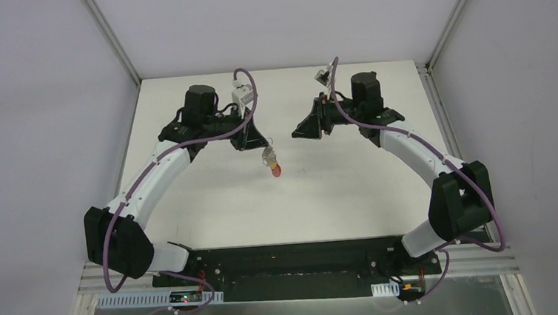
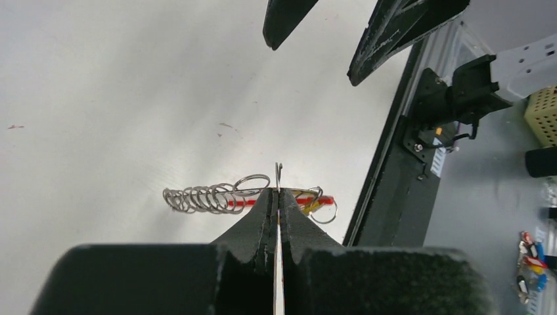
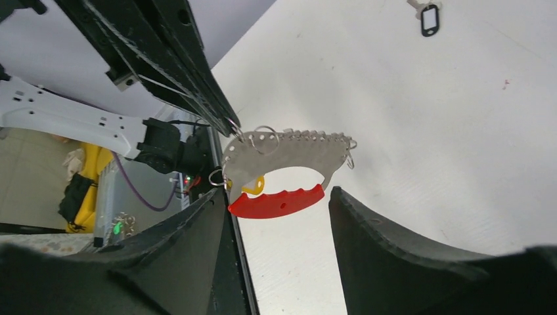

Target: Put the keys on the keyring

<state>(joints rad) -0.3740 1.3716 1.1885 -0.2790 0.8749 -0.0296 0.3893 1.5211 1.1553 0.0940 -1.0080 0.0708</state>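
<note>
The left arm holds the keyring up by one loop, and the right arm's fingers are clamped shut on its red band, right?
Not quite. The right arm's fingers stand open, not clamped on the red band, as the right wrist view shows. The left arm's fingers do hold the keyring up by one loop.

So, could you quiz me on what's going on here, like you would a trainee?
1. True or false: the keyring lies flat on the table.
2. Which fingers grip the keyring? A) the left fingers B) the right fingers C) both
3. Fill in: the loose key lying on the table has a ____ head.

Key: 1 false, it hangs in the air from the fingers holding it. 2 A, the right fingers stand open. 3 black.
</note>
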